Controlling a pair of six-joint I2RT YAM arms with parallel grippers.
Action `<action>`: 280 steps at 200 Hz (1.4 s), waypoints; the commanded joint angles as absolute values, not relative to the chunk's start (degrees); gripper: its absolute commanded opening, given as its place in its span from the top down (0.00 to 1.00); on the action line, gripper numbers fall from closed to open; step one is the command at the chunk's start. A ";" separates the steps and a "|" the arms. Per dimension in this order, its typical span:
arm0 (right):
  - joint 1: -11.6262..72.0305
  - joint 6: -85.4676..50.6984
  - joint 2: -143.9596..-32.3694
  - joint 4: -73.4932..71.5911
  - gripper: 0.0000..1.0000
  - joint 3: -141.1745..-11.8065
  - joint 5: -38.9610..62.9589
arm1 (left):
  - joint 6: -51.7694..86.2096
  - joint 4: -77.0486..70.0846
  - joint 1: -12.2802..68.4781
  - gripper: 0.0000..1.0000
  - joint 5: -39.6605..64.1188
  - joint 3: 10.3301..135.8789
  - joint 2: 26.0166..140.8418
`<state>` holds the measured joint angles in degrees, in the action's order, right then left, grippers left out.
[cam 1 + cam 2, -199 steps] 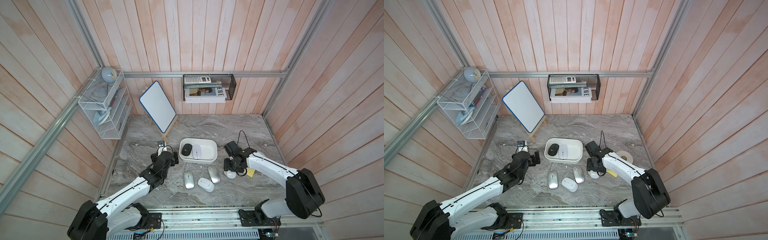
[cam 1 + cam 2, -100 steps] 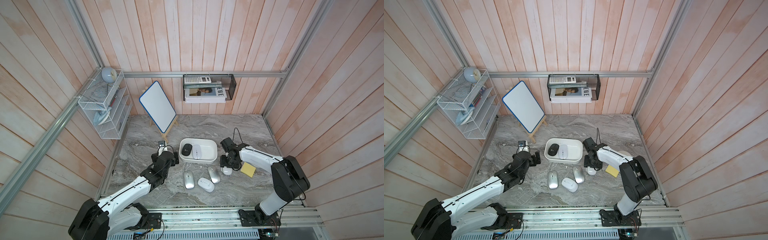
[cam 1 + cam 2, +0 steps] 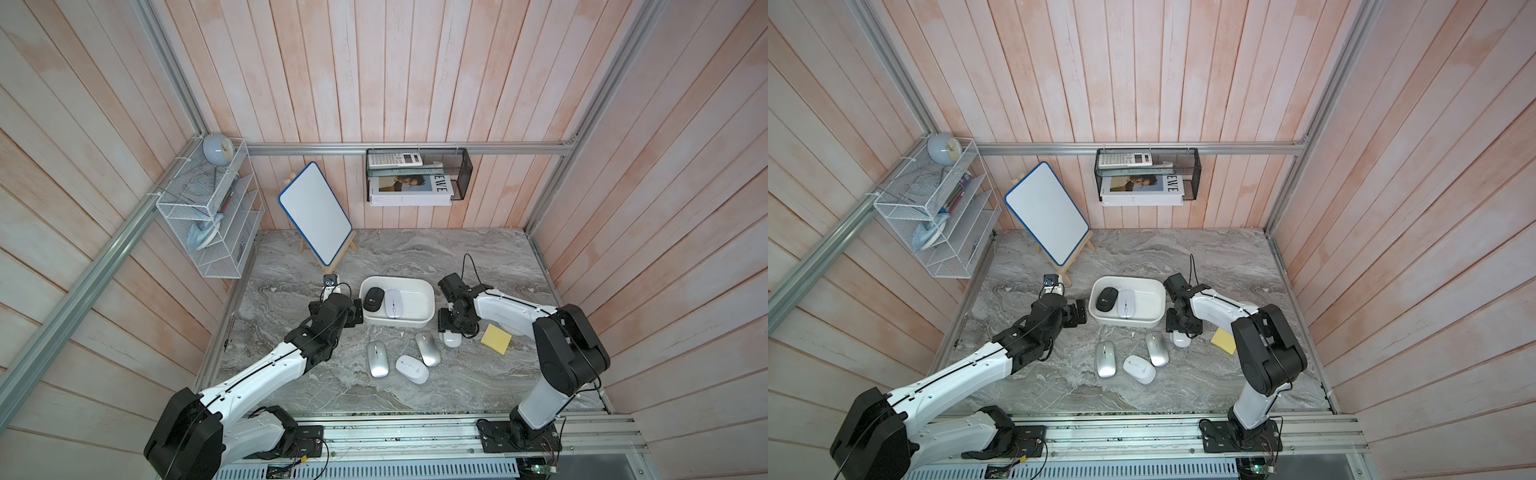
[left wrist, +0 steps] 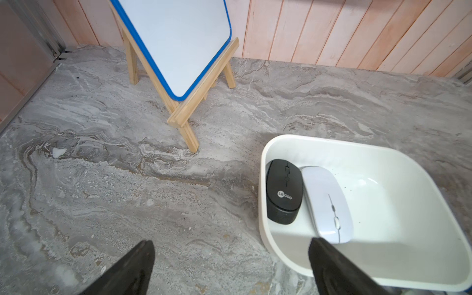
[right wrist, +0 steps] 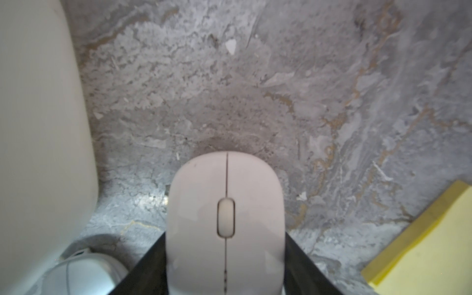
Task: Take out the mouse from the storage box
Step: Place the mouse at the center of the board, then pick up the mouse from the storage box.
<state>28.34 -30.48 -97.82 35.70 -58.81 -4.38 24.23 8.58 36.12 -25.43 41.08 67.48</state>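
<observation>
Looks like set-down step: right claw hugs white mouse both sides, mouse seemingly down on tabletop, just beside storage box. Black mouse and slim white mouse sit inside. Left claw wide open, empty, beside box. Next: let go, lift clear.

Grey marble veining on the desk. Plain white storage box holds a black mouse and a white mouse. Black fingers of right tool flank off-white mouse; yellow notepad beside.

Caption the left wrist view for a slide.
Open left gripper near storage box holding black mouse and white mouse.
</observation>
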 commanded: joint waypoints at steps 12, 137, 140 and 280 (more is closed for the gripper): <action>28.04 -28.01 -95.40 36.28 0.27 -59.47 -6.45 | 26.18 16.38 37.45 0.00 -22.49 49.18 72.14; 28.04 -24.26 -74.80 36.11 0.21 -49.80 -10.67 | 27.64 33.29 43.77 0.05 -20.29 78.86 102.92; 28.04 -24.26 -74.53 35.90 0.22 -49.56 -10.60 | 27.32 33.71 43.77 0.05 -20.34 79.42 103.59; 27.97 -23.78 -74.05 31.74 0.22 -45.55 -8.59 | 24.89 42.34 44.20 0.13 -12.20 93.86 120.47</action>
<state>28.29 -24.56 -73.89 32.62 -46.63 -9.26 23.70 41.25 43.70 -15.27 91.07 117.67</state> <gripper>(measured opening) 0.777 0.876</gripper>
